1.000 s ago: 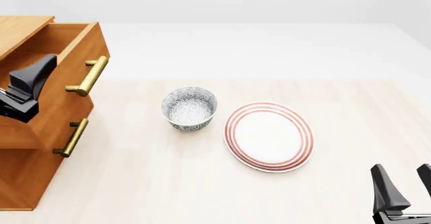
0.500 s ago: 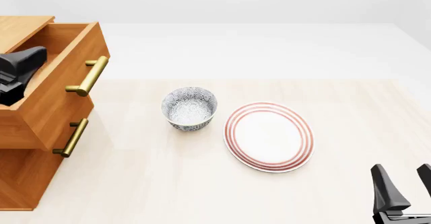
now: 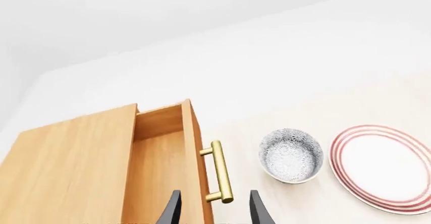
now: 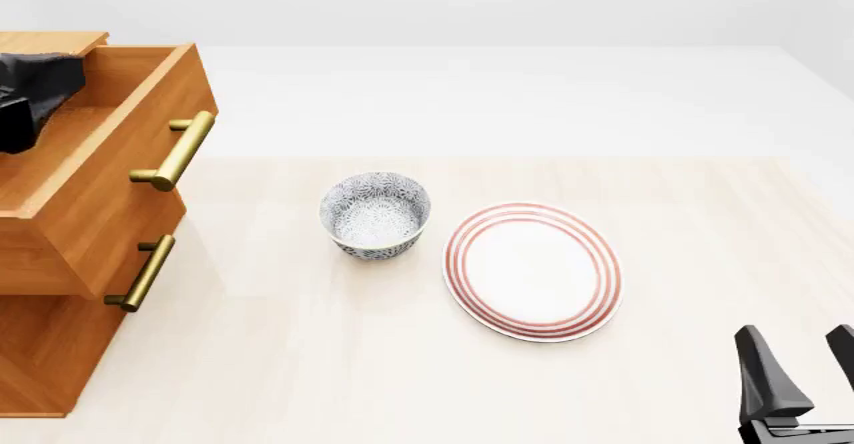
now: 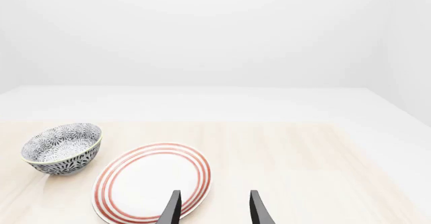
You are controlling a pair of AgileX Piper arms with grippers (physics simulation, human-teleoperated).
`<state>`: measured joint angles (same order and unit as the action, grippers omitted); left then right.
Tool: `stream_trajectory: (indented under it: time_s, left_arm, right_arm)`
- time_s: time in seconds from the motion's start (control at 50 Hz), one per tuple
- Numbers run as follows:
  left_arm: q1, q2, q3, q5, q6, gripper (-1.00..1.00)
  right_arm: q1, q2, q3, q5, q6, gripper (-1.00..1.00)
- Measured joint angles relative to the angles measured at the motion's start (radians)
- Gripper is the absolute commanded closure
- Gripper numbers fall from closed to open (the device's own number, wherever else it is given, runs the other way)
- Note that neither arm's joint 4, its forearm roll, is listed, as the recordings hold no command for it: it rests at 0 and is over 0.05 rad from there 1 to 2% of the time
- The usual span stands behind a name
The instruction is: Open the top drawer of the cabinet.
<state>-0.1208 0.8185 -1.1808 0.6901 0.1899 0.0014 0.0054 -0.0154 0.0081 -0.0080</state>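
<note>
Left gripper (image 4: pixel 30 94) has risen and pulled back since the earlier frames — then it sat low against the drawer's side, now it hangs above the open box at the worktop's left edge. Right gripper (image 4: pixel 801 379) unchanged at the near right corner, fingers spread, holding nothing. In the left wrist view the left gripper's (image 3: pixel 212 208) two fingertips also stand apart, empty, straddling the near end of the brass handle (image 3: pixel 220 172) without touching it.

Going outward: red-ringed plate (image 4: pixel 534 270) lies flat around the worktop's (image 4: pixel 400 364) middle, patterned bowl (image 4: pixel 375 214) just beside it toward the left, slightly farther, upright, not touching.

Cabinet (image 4: pixel 40 354) stands at the left edge. Its top drawer (image 4: pixel 100 194) is pulled out — front panel juts well past the lower drawer's handle (image 4: pixel 142 273), inside of the box visible and bare in the wrist view.
</note>
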Motion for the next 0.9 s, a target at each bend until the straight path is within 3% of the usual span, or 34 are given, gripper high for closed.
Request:
stream_trajectory:
  time_s: [0.5,0.9]
  left_arm:
    - [0.022,0.060,-0.071,0.090,-0.119,-1.00]
    - [0.032,0.105,-0.056,0.129,-0.165,-1.00]
  right_arm:
    - [0.000,0.000,0.000,0.000,0.000,-1.00]
    - [0.000,0.000,0.000,0.000,0.000,-1.00]
